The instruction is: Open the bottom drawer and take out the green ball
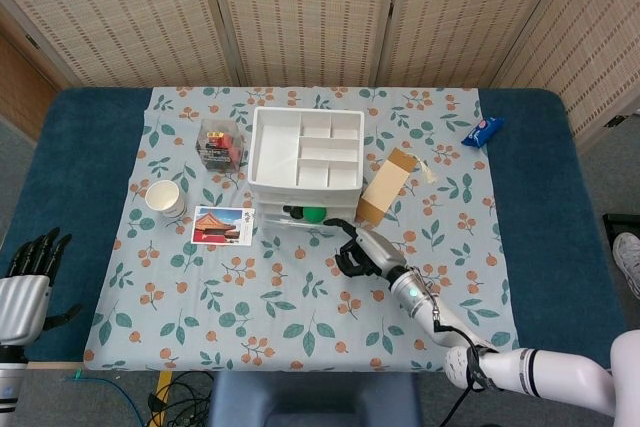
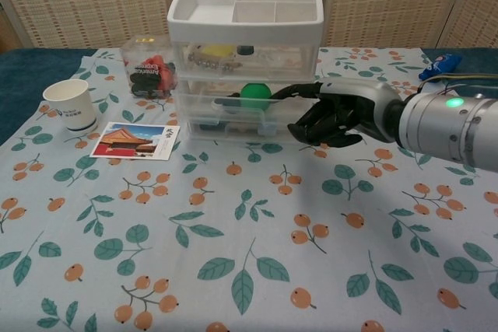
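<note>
A white drawer unit (image 1: 304, 152) (image 2: 245, 5) with an open tray on top stands mid-table, its drawers clear plastic. The green ball (image 1: 314, 214) (image 2: 254, 92) lies in a clear drawer (image 2: 233, 103) whose front sticks out a little from under the tray. My right hand (image 1: 358, 249) (image 2: 334, 114) hovers just right of that drawer front. Most of its fingers are curled in. One finger (image 2: 294, 91) stretches left to the drawer's edge beside the ball. It holds nothing. My left hand (image 1: 25, 277) hangs off the table's near left corner, fingers spread and empty.
A paper cup (image 1: 165, 197) (image 2: 70, 104) and a postcard (image 1: 222, 224) (image 2: 134, 141) lie left of the unit. A clear box of red and black items (image 1: 220, 142) is behind them. A cardboard box (image 1: 386, 187) leans right of the unit. A blue packet (image 1: 482, 131) lies far right.
</note>
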Controlling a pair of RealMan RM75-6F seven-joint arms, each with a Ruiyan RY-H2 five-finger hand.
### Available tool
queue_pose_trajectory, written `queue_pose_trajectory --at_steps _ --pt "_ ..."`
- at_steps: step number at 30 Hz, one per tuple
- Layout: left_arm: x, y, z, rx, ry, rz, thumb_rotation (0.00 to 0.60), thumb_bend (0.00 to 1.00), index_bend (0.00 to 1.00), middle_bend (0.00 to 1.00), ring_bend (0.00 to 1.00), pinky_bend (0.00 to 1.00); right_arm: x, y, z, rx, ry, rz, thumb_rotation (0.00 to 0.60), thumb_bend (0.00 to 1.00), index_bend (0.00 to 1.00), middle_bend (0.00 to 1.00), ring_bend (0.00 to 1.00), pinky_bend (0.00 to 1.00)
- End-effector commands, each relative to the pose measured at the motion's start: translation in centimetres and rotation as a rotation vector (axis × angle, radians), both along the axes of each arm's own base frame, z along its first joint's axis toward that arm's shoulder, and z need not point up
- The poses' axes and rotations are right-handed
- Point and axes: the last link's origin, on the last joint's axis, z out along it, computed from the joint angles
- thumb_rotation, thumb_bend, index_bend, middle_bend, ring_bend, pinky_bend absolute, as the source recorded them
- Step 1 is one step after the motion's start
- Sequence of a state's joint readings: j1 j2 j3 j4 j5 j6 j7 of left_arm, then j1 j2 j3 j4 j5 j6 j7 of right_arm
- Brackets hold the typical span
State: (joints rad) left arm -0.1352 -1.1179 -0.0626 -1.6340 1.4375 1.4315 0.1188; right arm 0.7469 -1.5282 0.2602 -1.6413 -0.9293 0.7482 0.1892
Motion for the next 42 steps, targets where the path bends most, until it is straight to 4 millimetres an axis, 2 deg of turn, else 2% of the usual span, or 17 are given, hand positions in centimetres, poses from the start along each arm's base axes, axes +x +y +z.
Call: queue_pose_trajectory --at_steps 1,16,34,42 --pt "0.0 0.0 0.0 0.001 0.001 0.001 0.6 0.13 0.0 0.0 0.03 0.07 0.1 0.0 0.0 0.001 -0.002 0.002 0.6 0.58 0.16 0.8 0.94 1.0" --pt "0.2 0.1 -0.1 -0.004 0.0 -0.004 0.6 0.13 0.0 0.0 0.03 0.07 0.0 1.5 0.4 0.047 -0.007 0.022 0.6 0.58 0.19 0.8 0.94 1.0" --pt "0.3 0.1 -0.3 -0.008 0.001 -0.003 0.6 0.13 0.0 0.0 0.03 0.07 -0.3 4.5 1.2 0.112 -0.009 0.075 0.6 0.58 0.19 0.8 0.94 1.0" --pt "0.3 0.1 -0.3 -0.008 -0.001 -0.003 0.6 0.13 0.0 0.0 0.03 0.07 -0.5 5.0 1.7 0.113 0.004 0.102 0.6 0.58 0.17 0.8 0.94 1.0"
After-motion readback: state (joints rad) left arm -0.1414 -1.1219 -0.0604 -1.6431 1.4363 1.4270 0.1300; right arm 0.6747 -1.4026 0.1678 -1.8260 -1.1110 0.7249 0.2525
